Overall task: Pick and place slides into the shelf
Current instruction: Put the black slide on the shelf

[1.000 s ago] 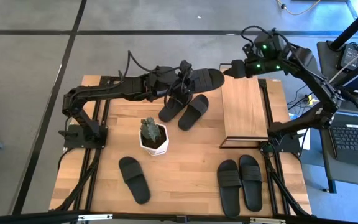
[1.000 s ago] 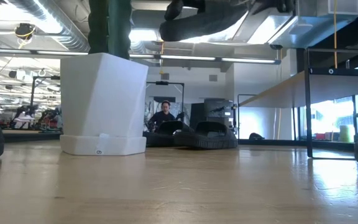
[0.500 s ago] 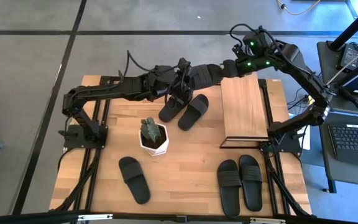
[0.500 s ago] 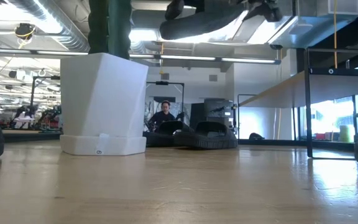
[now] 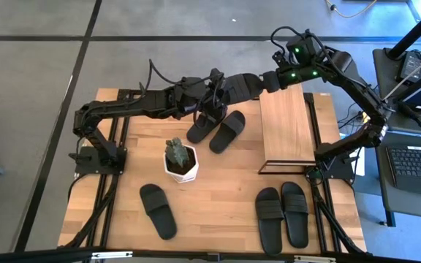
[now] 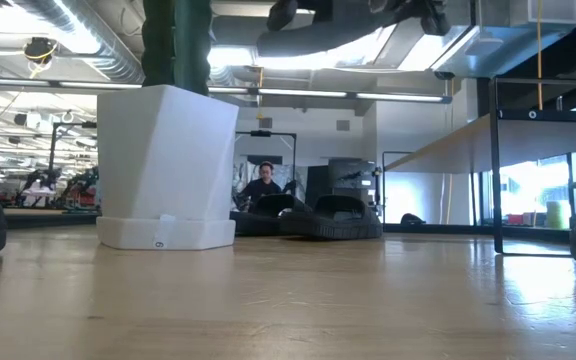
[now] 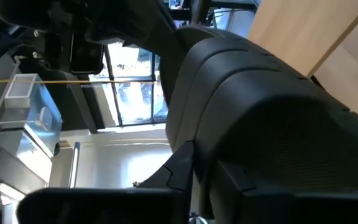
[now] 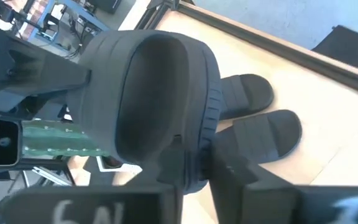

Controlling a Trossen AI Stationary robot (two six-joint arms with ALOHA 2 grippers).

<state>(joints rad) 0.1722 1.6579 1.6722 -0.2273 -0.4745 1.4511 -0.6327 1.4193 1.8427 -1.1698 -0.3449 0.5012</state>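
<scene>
Handover in mid-air: the right gripper (image 5: 269, 80) has closed in on the slide (image 5: 243, 86) that the left gripper (image 5: 212, 95) holds up.

A second ago the right arm hung back beyond the shelf (image 5: 287, 130) with its jaws wide; now it has reached the sandal's toe end and its jaws are clenched on the sole edge, as the right wrist view shows. The left jaws look clamped on the heel end, so both arms share the sandal above the surface (image 5: 218, 197), beside the shelf's far corner. Likely next, the left lets go. Two slides (image 5: 216, 128) lie below; three more sit nearer the front edge, past the cactus pot (image 5: 180, 161).
</scene>
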